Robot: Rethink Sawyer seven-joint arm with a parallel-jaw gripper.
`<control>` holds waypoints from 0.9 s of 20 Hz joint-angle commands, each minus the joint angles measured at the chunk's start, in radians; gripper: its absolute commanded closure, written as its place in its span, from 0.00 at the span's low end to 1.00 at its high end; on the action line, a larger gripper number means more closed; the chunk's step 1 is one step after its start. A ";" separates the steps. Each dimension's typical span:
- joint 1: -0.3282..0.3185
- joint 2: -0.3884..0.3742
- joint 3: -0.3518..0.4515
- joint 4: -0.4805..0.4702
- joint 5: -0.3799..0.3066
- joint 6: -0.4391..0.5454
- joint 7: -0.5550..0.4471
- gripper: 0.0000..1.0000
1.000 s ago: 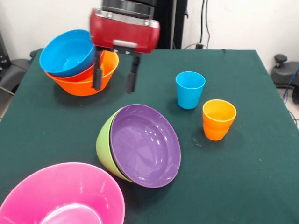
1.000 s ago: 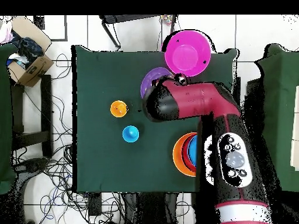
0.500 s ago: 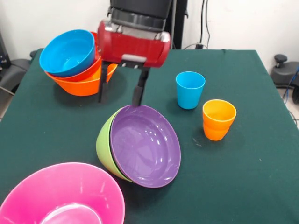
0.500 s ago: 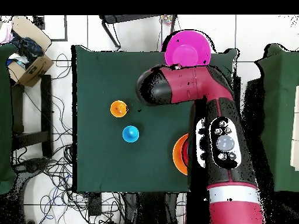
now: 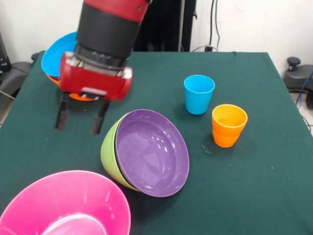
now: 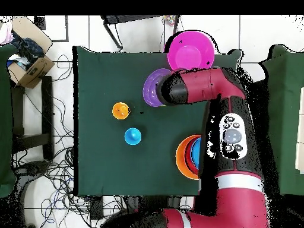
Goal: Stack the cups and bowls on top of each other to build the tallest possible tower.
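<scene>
My gripper hangs open over bare cloth, left of the tipped bowls, with nothing between its fingers. A purple bowl lies nested in a green bowl, both tilted on their side mid-table. The tower stands at the back left, partly hidden behind the arm: a blue bowl in the big orange bowl. A pink bowl sits at the front left. A blue cup and nested orange cups stand upright on the right. In the overhead view the arm hides the gripper.
The dark green table ends close to the pink bowl and to the orange bowl. A cardboard box and cables lie on the floor beside the table.
The gripper has moved from the purple bowl's far rim to the left and toward the camera, a little lower. It stays open. No bowl or cup has moved.
</scene>
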 commanded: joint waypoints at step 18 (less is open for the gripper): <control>0.119 0.006 -0.063 -0.064 0.011 0.228 -0.014 0.00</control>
